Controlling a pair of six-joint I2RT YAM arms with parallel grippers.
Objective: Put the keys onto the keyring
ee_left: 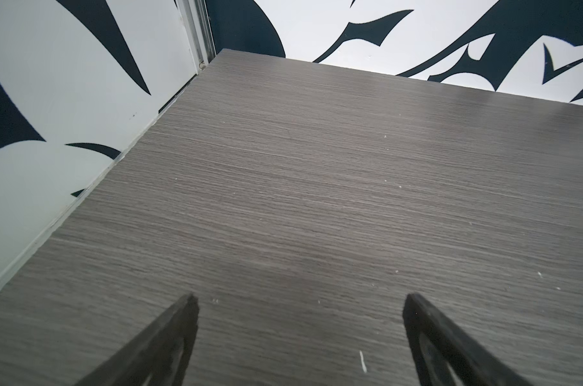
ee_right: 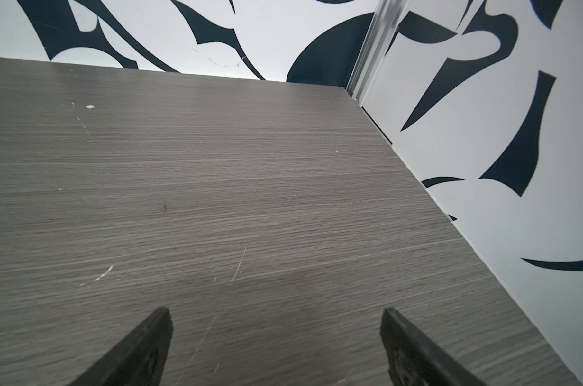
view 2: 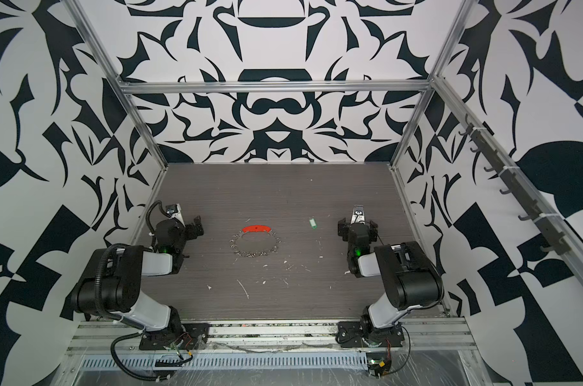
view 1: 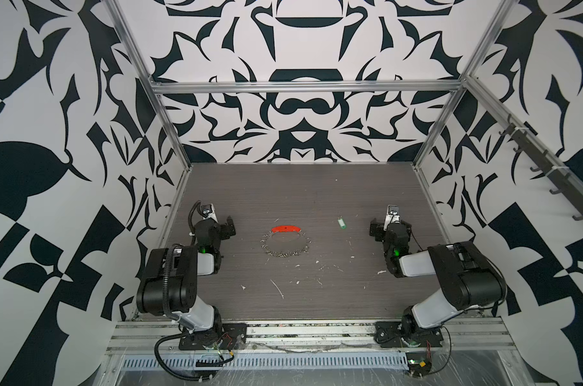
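The keys [view 1: 342,223] [view 2: 313,224], a single small green tag with a pale label panel, lie flat on the grey wood-grain desk [view 1: 300,187]. The tag's long axis runs from near to far, with the far end leaning slightly left in both top views. The solid green end is the nearer one.

The tag sits to the right of the keyring [view 1: 280,255] [view 2: 255,254], clearly apart from it and roughly level with the ring's far side. The keyring also lies flat. Its red segment [view 1: 286,229] [view 2: 256,229] forms the far arc, and silvery pieces bunch along the near arc and up both flanks.

Open desk stretches beyond both things to the back edge, where the patterned wall [view 1: 283,117] rises. Similar walls close the left and right edges, with metal posts at the two back corners. Small white scraps [view 1: 278,289] dot the nearer part of the desk, in front of the ring.

The left pincer [ee_left: 300,297] hangs left of the keyring, well apart from it. Its jaws are spread wide and only bare desk shows between the fingertips [ee_left: 189,300]. The right pincer [ee_right: 275,310] hangs right of the tag, near it but not touching. Its jaws are just as wide and hold nothing. Both point toward the back wall, each close to its own side wall.
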